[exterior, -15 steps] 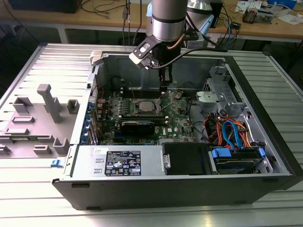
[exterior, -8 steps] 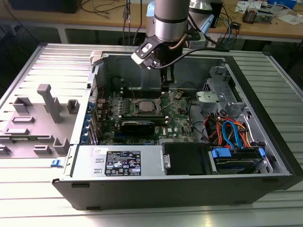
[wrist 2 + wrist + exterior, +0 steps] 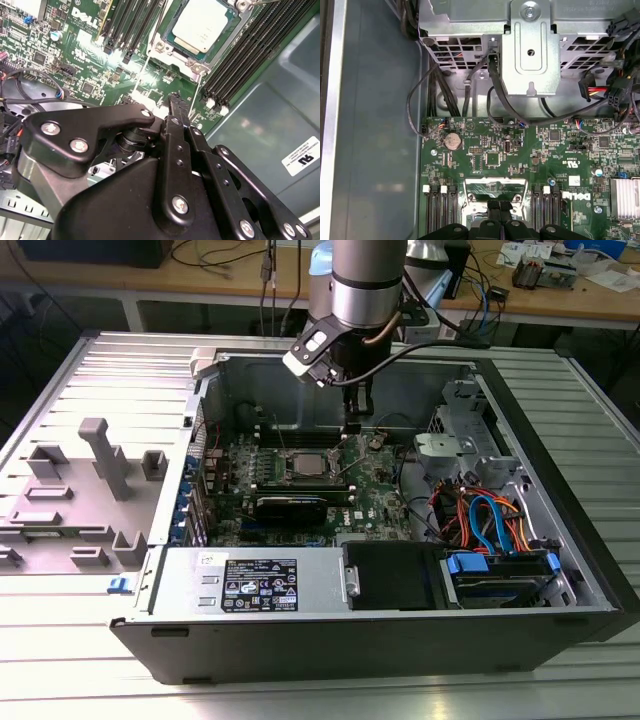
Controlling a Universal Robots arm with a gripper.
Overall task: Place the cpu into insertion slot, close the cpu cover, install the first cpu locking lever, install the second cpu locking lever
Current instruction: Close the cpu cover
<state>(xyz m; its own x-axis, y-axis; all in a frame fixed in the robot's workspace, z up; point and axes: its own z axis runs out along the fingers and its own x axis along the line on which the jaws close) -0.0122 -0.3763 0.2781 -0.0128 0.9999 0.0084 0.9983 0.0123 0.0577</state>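
The cpu lies flat in the insertion slot on the green board, its silver-grey top facing up. The cpu cover, a thin silvery frame, stands open, tilted up off the chip; part of it shows just ahead of my fingers. A thin wire lever runs along one side of the socket and another stands up in the air at the socket's far left in the exterior view. My gripper hangs low inside the case, just off the socket's corner towards the exterior view's right. Its fingertips are shut together with nothing between them.
Black memory slots flank the socket on both sides. A metal drive cage with cables stands past the board. A long black card, the power supply and coloured cables fill the case front. A grey fixture sits outside.
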